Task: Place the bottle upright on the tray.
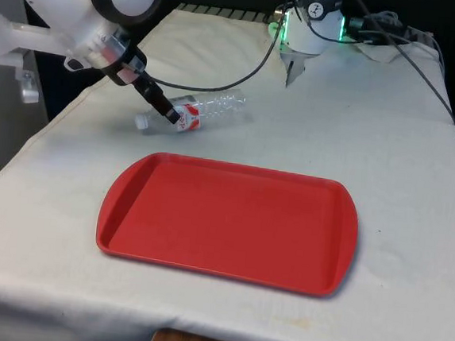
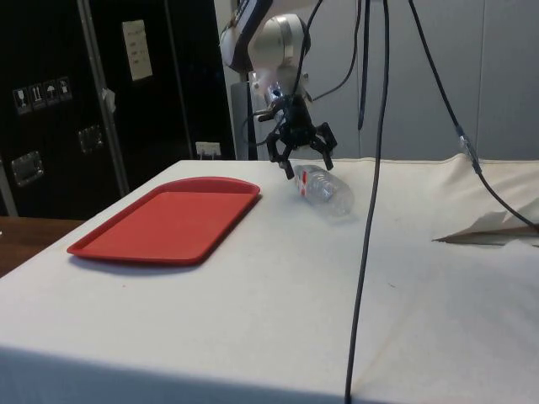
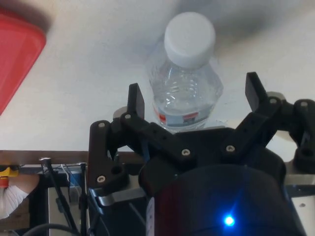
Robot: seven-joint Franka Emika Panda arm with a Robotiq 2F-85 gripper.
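One clear bottle (image 1: 205, 109) lying on cloth, red tray (image 1: 231, 219) bare, claw (image 3: 194, 96) wide astride btl.

No wording can be read. The bottle (image 3: 184, 83) carries a red-and-white label (image 1: 188, 118) with illegible print, and signs (image 2: 136, 50) on the dark cabinets are unreadable.

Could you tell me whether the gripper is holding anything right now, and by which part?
Nothing is held: the gripper is open, its fingers either side of the lying bottle near its label.
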